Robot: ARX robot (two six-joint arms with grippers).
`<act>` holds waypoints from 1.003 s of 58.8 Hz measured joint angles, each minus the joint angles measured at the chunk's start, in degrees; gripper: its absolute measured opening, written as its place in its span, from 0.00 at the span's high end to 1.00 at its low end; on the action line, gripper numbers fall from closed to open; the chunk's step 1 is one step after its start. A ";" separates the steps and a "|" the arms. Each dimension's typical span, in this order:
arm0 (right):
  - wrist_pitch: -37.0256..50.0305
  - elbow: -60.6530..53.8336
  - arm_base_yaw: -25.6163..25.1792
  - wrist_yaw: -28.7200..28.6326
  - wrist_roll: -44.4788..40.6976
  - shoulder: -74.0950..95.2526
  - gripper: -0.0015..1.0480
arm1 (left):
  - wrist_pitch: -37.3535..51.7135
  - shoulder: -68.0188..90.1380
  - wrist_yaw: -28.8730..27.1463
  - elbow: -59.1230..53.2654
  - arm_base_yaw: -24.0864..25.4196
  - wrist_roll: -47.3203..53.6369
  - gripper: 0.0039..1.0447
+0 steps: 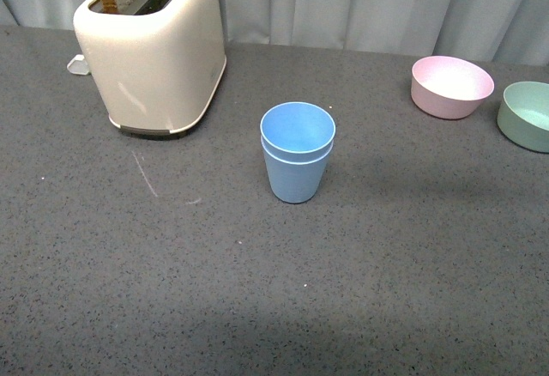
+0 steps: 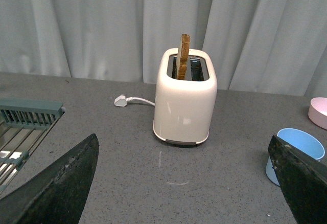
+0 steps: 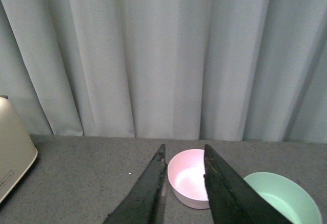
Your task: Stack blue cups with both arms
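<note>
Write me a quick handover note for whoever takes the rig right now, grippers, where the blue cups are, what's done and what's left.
Left gripper: open wide, empty, its fingers apart, facing the toaster.
Right gripper: fingers nearly together, nothing between them, looking toward the pink bowl and green bowl.
Blue cups: nested one inside the other, upright on the table, right of the toaster, clear of both bowls. Only the tip of the right gripper shows in the front view, at the top right edge.
Done: the stack looks complete.
Left: probably nothing beyond checking that the top cup sits evenly.
</note>
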 joint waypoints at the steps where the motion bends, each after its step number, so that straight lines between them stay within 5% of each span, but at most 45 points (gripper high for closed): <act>1: 0.04 -1.79 -0.61 -0.57 -0.24 -1.36 0.88 | 0.00 0.00 0.02 0.00 0.00 0.00 0.06; 4: -0.11 -5.79 -1.86 -2.12 -0.68 -3.87 0.99 | 0.00 0.00 0.00 0.00 0.02 0.02 0.06; 41: -15.06 -23.19 -12.57 -13.81 -0.87 -35.74 0.99 | 0.00 0.00 0.00 0.00 0.02 0.00 0.06; 59: -25.68 -25.57 -14.08 -14.32 -0.85 -48.89 0.99 | 0.00 0.00 -0.02 0.00 0.00 0.00 0.06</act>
